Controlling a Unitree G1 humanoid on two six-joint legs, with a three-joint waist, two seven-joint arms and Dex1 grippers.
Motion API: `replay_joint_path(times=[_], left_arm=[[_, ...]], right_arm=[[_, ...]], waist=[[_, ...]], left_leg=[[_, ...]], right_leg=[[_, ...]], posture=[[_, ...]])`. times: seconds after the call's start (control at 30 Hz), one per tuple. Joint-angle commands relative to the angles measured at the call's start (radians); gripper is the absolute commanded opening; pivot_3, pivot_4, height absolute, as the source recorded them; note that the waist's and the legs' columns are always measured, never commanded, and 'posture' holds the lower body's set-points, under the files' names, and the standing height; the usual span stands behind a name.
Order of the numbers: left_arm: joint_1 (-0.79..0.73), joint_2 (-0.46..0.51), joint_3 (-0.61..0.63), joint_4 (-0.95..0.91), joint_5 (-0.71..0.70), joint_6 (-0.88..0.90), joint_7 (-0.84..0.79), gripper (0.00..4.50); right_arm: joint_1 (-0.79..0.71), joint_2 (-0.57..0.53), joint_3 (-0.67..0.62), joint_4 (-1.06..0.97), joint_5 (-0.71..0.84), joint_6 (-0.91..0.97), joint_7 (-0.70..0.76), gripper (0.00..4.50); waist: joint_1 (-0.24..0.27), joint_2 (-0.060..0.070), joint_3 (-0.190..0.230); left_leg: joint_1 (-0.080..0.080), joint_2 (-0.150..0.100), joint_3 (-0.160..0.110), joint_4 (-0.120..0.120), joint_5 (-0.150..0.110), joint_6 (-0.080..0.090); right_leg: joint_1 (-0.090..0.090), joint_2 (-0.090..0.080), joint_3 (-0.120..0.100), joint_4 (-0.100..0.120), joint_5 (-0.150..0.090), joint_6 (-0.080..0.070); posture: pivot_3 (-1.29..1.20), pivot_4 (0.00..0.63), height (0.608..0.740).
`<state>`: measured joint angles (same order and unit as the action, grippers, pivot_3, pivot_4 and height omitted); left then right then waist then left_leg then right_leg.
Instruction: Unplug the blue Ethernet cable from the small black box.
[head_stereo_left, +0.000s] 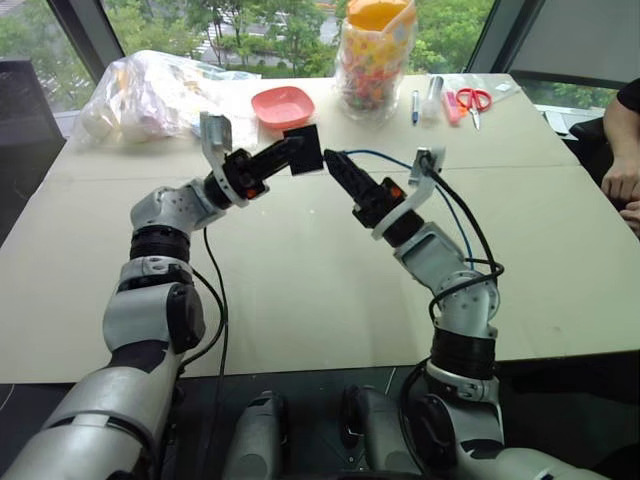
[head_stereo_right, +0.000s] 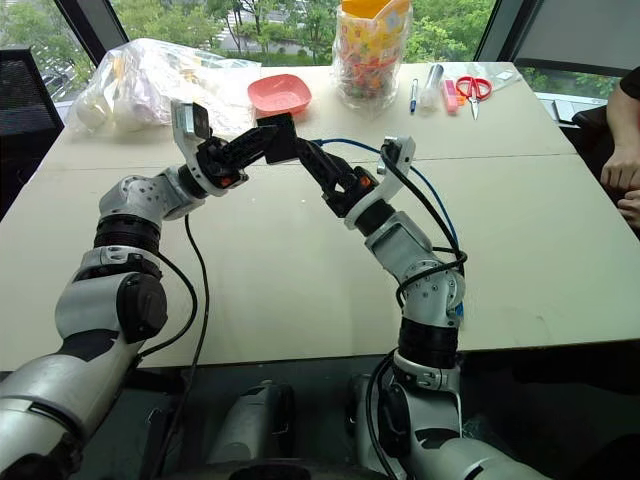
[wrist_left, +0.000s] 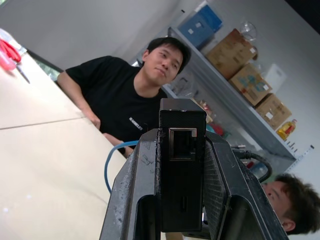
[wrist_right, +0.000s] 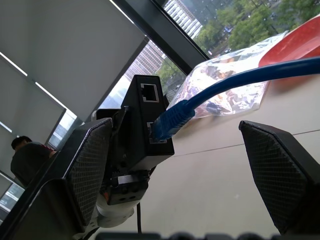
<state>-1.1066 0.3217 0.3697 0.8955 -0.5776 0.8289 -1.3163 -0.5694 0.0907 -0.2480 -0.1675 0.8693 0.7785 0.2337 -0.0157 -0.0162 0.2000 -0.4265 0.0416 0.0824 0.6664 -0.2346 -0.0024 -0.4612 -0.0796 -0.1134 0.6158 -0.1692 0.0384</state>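
Right wrist view: the blue Ethernet cable (wrist_right: 235, 82) is still plugged into the lower port of the small black box (wrist_right: 145, 120), with an empty port just above the plug. The box is held up off the desk (head_stereo_left: 300, 290), clamped between the fingers of the left end effector (head_stereo_left: 290, 152). Right end effector (wrist_right: 185, 165) has its fingers spread wide, one on each side of the plug, touching neither plug nor box. From the head view the box sits just in front of the red dish (head_stereo_left: 283, 104), well above the desktop, with the cable trailing away from the box over the right arm. To do this step well, my call: close the right fingers on the plug body close to the box, not on the cord, press the latch tab, then pull straight out along the port axis while the left keeps the box rigid; an angled pull risks twisting the box in the grip. Hard to make out: the latch tab itself, so I can't tell which face of the plug it is on. Part of the box's side is hidden by the left fingers, and the cable's far end is cut off.
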Motion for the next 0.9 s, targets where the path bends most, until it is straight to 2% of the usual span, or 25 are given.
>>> replay_joint_path(times=[0.03,0.13,0.23,0.43,0.47,0.77,0.9], left_arm=[[0.001,-0.001,0.001,-0.044,-0.032,0.010,0.013,0.51],[0.003,-0.004,-0.002,-0.052,-0.036,0.013,0.019,0.51],[0.004,-0.004,-0.003,-0.059,-0.041,0.019,0.022,0.51],[0.009,-0.010,-0.007,-0.066,-0.053,0.021,0.030,0.51],[0.011,-0.009,-0.007,-0.069,-0.057,0.022,0.033,0.51],[0.014,-0.004,-0.017,-0.072,-0.072,0.016,0.049,0.51],[0.031,0.027,-0.017,-0.064,-0.057,0.000,0.063,0.51]], right_arm=[[-0.024,0.004,0.027,-0.001,0.020,-0.026,0.022,4.21],[-0.023,0.008,0.039,0.010,0.020,-0.042,0.030,4.21],[-0.026,0.023,0.036,0.020,0.031,-0.064,0.028,3.41],[-0.036,0.062,-0.002,0.037,0.112,-0.101,0.005,0.32],[-0.035,0.064,-0.001,0.039,0.120,-0.106,0.005,0.02],[-0.021,0.059,0.053,0.055,0.120,-0.122,0.016,0.02],[-0.040,0.021,0.026,0.086,0.060,-0.180,-0.011,0.02]], waist=[[0.000,0.000,0.000],[0.000,0.000,0.000],[0.000,0.000,0.000],[0.000,0.000,0.000],[0.001,0.000,0.000],[0.000,0.000,0.000],[-0.002,0.000,0.000]], left_leg=[[0.000,0.000,0.000,0.000,0.000,0.000],[0.000,0.000,0.000,0.000,0.000,0.000],[0.000,0.000,0.000,0.000,0.000,0.000],[0.000,0.000,0.000,0.000,0.000,0.000],[0.000,0.000,0.000,0.000,0.000,0.000],[0.000,0.000,0.000,0.000,0.000,0.000],[0.000,0.000,0.000,0.000,0.000,0.000]], right_leg=[[0.000,0.000,0.000,0.000,0.000,0.000],[0.000,0.000,0.000,0.000,0.000,0.000],[0.000,0.000,0.000,0.000,0.000,0.000],[0.000,0.000,0.000,0.000,0.000,0.000],[0.000,0.000,0.000,0.000,0.000,0.000],[0.000,0.000,0.000,0.000,-0.001,0.002],[0.000,0.000,0.000,0.000,-0.001,0.002]], posture=[[0.00,0.150,0.740],[0.00,0.150,0.740],[0.00,0.150,0.740],[0.00,0.150,0.740],[0.00,0.150,0.740],[0.00,0.150,0.740],[0.00,0.150,0.740]])
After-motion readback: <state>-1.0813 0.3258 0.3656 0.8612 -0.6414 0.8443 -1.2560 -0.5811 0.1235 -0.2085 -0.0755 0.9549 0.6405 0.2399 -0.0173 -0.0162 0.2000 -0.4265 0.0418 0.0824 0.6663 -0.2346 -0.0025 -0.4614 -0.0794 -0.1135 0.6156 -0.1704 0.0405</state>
